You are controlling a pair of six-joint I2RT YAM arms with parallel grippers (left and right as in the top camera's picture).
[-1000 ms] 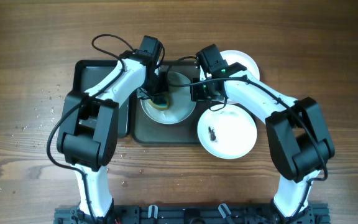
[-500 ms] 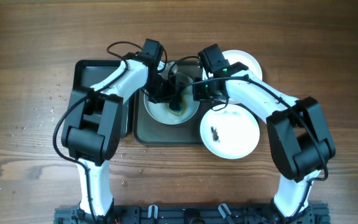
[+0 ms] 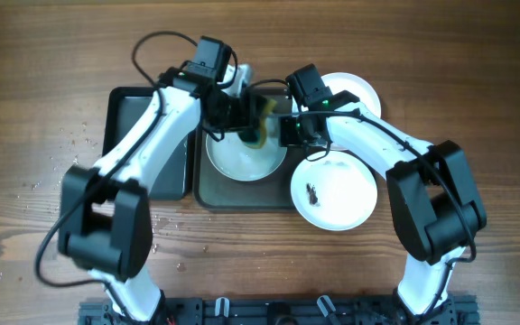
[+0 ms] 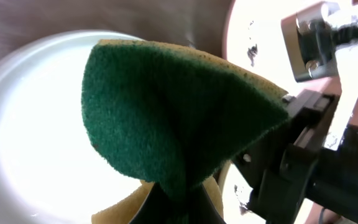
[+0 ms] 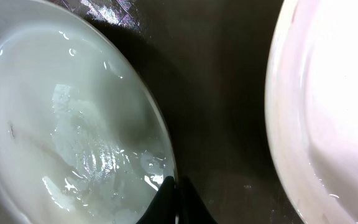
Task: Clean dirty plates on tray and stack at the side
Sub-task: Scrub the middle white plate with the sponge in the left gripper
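A wet white plate [image 3: 242,158] lies on the dark grey-green tray [image 3: 242,192]. My left gripper [image 3: 245,117] is shut on a folded green and yellow sponge [image 3: 260,126], held over the plate's far rim. In the left wrist view the sponge [image 4: 166,112] fills the middle above the plate [image 4: 36,124]. My right gripper [image 3: 289,134] is shut on the plate's right rim; the right wrist view shows the jaws [image 5: 174,186] pinching the edge of the wet plate [image 5: 61,124]. A second plate [image 3: 332,194] with a black smudge overlaps the tray's right edge. A third plate [image 3: 355,90] lies at the back right.
A smaller glossy black tray [image 3: 143,117] lies left of the grey-green one, partly under my left arm. The smudged plate [image 5: 328,112] is close on the right of my right gripper. Bare wooden table surrounds the trays, with small specks at the left [image 3: 70,140].
My left gripper has carried the sponge from the plate's middle toward its far right rim, and the left arm has swung outward. The right gripper has stayed on the rim.
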